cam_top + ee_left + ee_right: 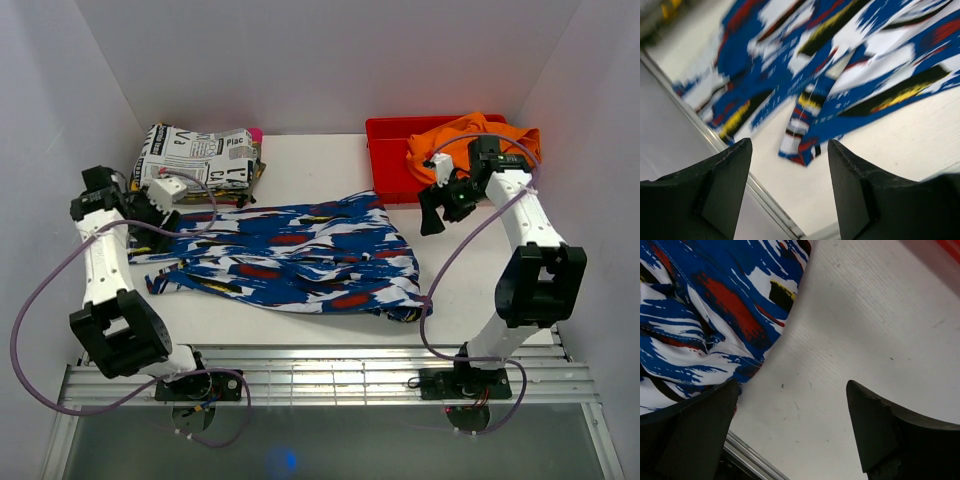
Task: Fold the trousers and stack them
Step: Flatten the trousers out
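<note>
Both grippers stand with their jaws spread and nothing between them. The left gripper (163, 213) hangs over the left end of the trousers (290, 255), close to the near corner of the newspaper-print cloth. In its wrist view, which is blurred, the black fingers (730, 175) frame bare table and a narrow strip of the blue cloth. The right gripper (432, 214) hangs off the trousers' far right corner, just in front of the red bin. Its wrist view shows only white table between the fingers (875, 425), with the cloth edge beside the left one.

The white table (310, 165) carries everything. The trousers lie across its middle, spread left to right and wrinkled, with a small bunched fold at the near right corner. The red bin (385, 150) sits at the far right, with an orange garment (470, 138) heaped in it and draped over its rim. The folded newspaper-print cloth (195, 155) lies at the far left, just behind the trousers' left end.
</note>
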You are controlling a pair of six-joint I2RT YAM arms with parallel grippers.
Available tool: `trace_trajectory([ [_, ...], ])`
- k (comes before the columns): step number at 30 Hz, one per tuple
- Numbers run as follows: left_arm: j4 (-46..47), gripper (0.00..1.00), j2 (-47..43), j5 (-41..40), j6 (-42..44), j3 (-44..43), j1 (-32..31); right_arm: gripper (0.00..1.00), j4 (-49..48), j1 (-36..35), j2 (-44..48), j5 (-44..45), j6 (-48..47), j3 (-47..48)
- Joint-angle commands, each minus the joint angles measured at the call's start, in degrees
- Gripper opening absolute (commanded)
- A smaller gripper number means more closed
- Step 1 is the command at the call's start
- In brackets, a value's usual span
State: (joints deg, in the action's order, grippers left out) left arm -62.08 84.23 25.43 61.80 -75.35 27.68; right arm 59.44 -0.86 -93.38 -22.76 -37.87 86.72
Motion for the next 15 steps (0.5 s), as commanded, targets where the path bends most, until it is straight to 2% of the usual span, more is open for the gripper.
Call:
trace_trajectory([
  [1, -2.2, 0.73, -2.8, 7.2, -0.8, -1.0, -9.1, 0.93, -1.3, -0.3, -3.0, -8.7, 11.5, -0.3],
  [7, 5.6, 0.73, 2.1, 3.4, -11.3, 0.6, -29.0, 0.91, -8.7, -0.3, -10.1, -8.5, 17.2, -4.1],
  [12, 6.5, 0.76, 8.0, 1.5, -11.3, 0.3, -37.7, 0.9, -10.9, -1.0, -13.8, -12.7, 18.5, -6.2],
  [15, 6.5, 0.77, 10.5, 0.2, -9.9, 0.9, -41.4, 0.94, -12.1, -1.5, -15.9, -16.5, 19.0, -8.4],
])
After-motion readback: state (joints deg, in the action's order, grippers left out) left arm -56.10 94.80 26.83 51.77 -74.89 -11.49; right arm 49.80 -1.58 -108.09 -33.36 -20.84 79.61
